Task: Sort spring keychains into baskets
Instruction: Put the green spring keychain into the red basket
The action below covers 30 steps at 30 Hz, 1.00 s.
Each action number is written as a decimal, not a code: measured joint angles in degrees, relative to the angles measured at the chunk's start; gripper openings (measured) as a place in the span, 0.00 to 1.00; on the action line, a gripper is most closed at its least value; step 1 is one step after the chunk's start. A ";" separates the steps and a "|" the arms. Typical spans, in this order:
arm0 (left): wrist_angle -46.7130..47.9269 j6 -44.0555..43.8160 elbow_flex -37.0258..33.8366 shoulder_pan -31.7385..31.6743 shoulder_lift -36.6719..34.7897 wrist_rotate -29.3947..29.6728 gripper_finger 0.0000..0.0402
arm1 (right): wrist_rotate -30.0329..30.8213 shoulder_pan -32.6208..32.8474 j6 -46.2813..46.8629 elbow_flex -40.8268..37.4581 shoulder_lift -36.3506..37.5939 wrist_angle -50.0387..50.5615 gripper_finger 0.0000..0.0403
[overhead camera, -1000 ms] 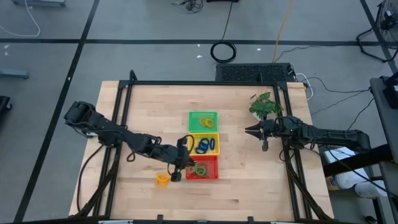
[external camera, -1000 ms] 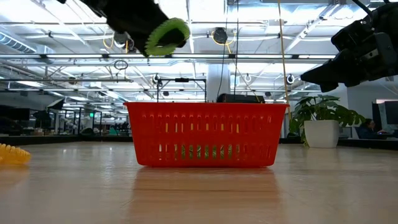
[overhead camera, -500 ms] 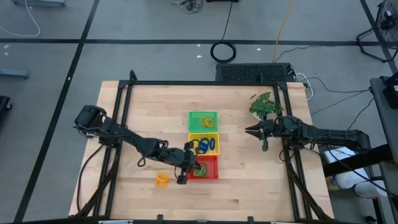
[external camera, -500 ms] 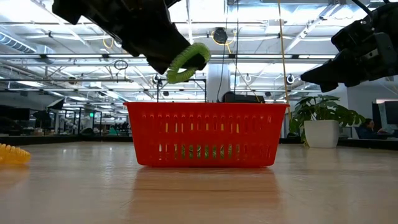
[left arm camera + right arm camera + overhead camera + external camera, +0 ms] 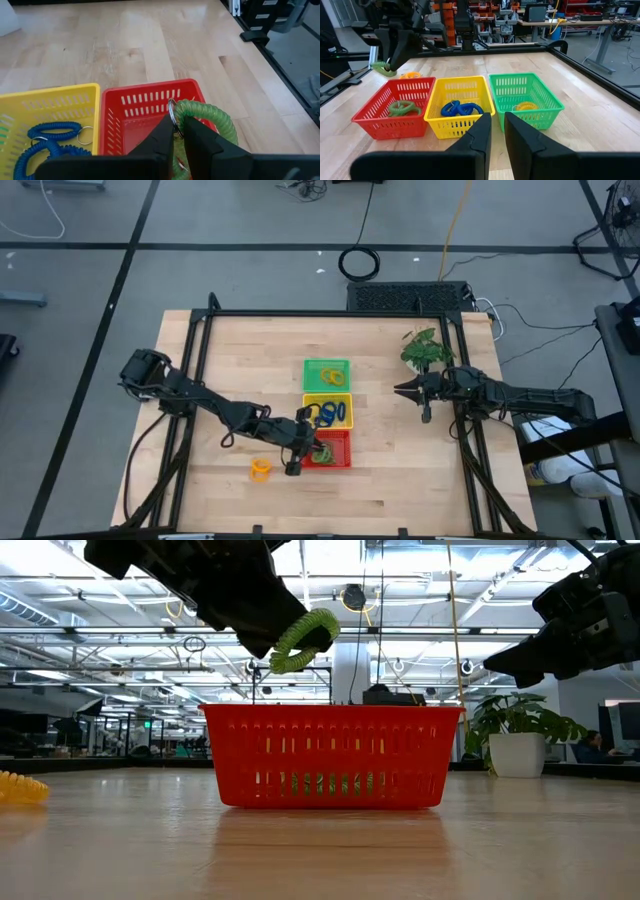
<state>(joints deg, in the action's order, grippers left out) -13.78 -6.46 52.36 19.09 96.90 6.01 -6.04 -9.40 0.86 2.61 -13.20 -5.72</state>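
Observation:
Three baskets stand in a row mid-table: green (image 5: 326,374), yellow (image 5: 329,412), red (image 5: 333,450). My left gripper (image 5: 298,450) hovers above the red basket's left edge (image 5: 145,105), shut on a green spring keychain (image 5: 303,640). More green keychains (image 5: 404,107) lie in the red basket. Blue ones (image 5: 461,108) lie in the yellow basket, and an orange-yellow one (image 5: 526,106) in the green. Another orange-yellow keychain (image 5: 260,469) lies on the table left of the red basket. My right gripper (image 5: 400,392) waits, shut, right of the baskets. My left gripper pinches the green keychain between its two fingers at the coil's end beside the metal ring (image 5: 173,111). It comes slanting down from the table's left. The coil (image 5: 207,119) is lifted clear and sticks out past the fingertips (image 5: 272,635) above the red basket (image 5: 330,755).
A small potted plant (image 5: 422,348) stands near the table's far right corner, behind my right arm. Black frame rails (image 5: 330,313) run along the table's far edge and sides. A black cable coil (image 5: 359,262) lies on the floor beyond. Bare wood spreads left and near.
My left gripper has moved toward the table's right and somewhat down, carrying the green keychain a little farther in over the red basket's left edge. For the last half second it has held nearly still. The right arm has not moved.

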 joint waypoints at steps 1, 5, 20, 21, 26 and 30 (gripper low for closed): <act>0.00 0.00 0.00 0.00 0.00 0.02 0.09 | 0.00 0.00 -0.01 0.00 0.00 -0.02 0.09; 0.01 0.00 0.00 0.00 0.00 0.02 0.09 | 0.00 0.01 -0.02 0.00 0.01 -0.02 0.10; 0.00 -1.40 0.00 -1.27 0.00 -0.01 0.09 | 0.00 0.01 -0.02 0.00 0.01 -0.02 0.09; 0.00 -1.40 0.00 -1.39 -0.02 0.00 0.09 | 0.00 0.01 0.00 0.00 0.01 -0.02 0.09; 0.00 -1.56 0.00 -1.44 -0.02 -0.01 0.13 | -0.01 0.00 0.00 0.00 0.01 -0.01 0.09; 0.02 -1.81 0.00 -1.44 -0.02 -0.03 0.23 | 0.00 0.01 -0.01 0.00 0.00 -0.02 0.09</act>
<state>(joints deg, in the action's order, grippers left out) -13.76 -8.27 52.36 17.65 96.88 5.98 -6.05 -9.39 0.85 2.61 -13.20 -5.74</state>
